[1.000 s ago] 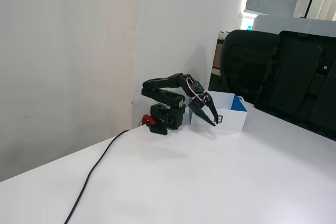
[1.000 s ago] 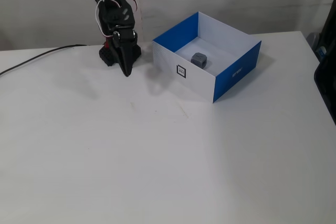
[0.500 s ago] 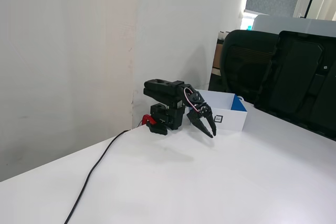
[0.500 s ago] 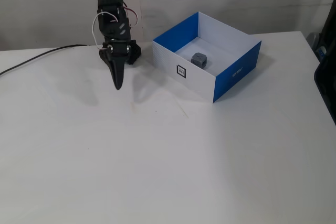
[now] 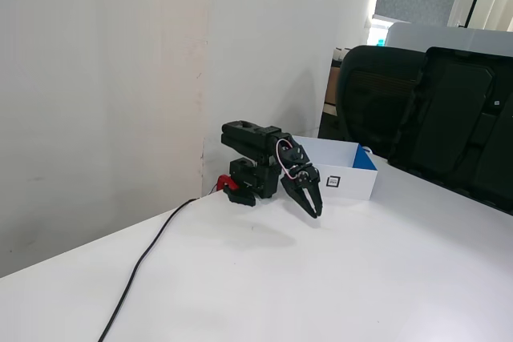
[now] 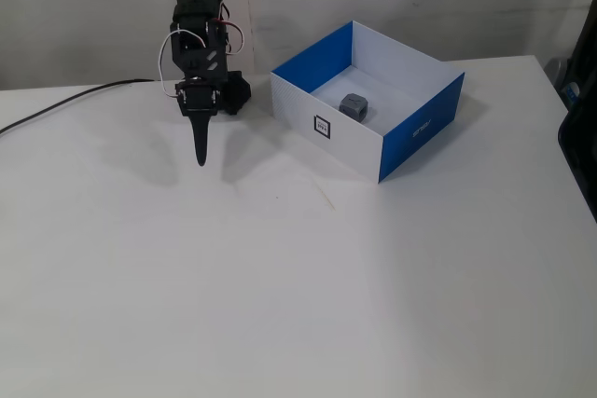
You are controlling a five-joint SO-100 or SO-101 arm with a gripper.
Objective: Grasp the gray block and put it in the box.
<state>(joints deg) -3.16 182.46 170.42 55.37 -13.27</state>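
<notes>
The gray block (image 6: 355, 106) lies on the floor of the box (image 6: 410, 131), near its front-left wall; it is hidden in the other fixed view. The box is white with blue sides and a square marker on its front, and it also shows behind the arm in a fixed view (image 5: 346, 183). My gripper (image 6: 200, 157) hangs folded near the arm's base, left of the box, pointing down just above the table. Its jaws are closed together and hold nothing. In a fixed view (image 5: 313, 211) the fingers look pressed together.
A black cable (image 5: 148, 258) runs from the arm's base across the table toward the front left. A large open black case (image 5: 461, 126) and a black chair (image 5: 369, 98) stand behind the box. The wall is close behind the arm.
</notes>
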